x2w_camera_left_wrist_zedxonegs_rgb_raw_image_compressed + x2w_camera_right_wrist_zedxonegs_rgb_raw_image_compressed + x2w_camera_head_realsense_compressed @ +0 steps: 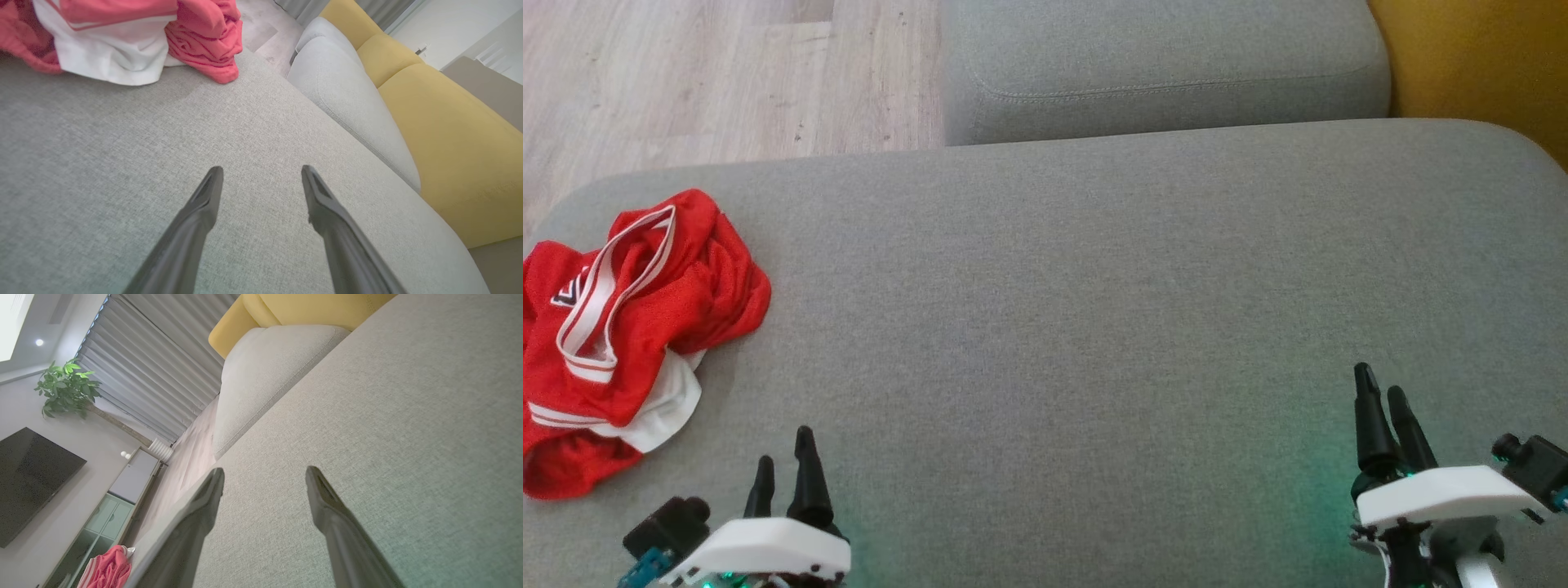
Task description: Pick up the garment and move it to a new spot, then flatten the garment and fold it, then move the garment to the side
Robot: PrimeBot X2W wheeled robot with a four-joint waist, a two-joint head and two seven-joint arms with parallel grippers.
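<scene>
Big grey seat cushion [1094, 327] fills the head view, edge to edge, its right side cut off at three o'clock. Up at twelve sits a second grey cushion [1160, 65], top cropped. At one o'clock, a wedge of yellow backrest [1486, 57], mostly out of frame. Pale wood floor [686, 73] at eleven.

Now the garment [621, 327]: red with white banded trim, lying in a crumpled heap on the seat cushion at nine o'clock, its left part sliced off by the frame edge. A dark print shows among the folds, too bunched to read. In the left wrist view the garment [122, 41] lies at eleven o'clock, cropped along the top, so its full shape can't be made out. The right wrist view catches a small pink-red scrap of it [108, 569] at seven, cut by the bottom edge.

Left gripper [784, 447] at seven o'clock, fingers apart, nothing between them, near the garment but clear of it; its body runs off the bottom. The wrist view confirms it [262, 168]: spread wide over bare fabric. Right gripper [1380, 380] at five o'clock, well apart from the garment, fingers likewise spread and empty [264, 470].
</scene>
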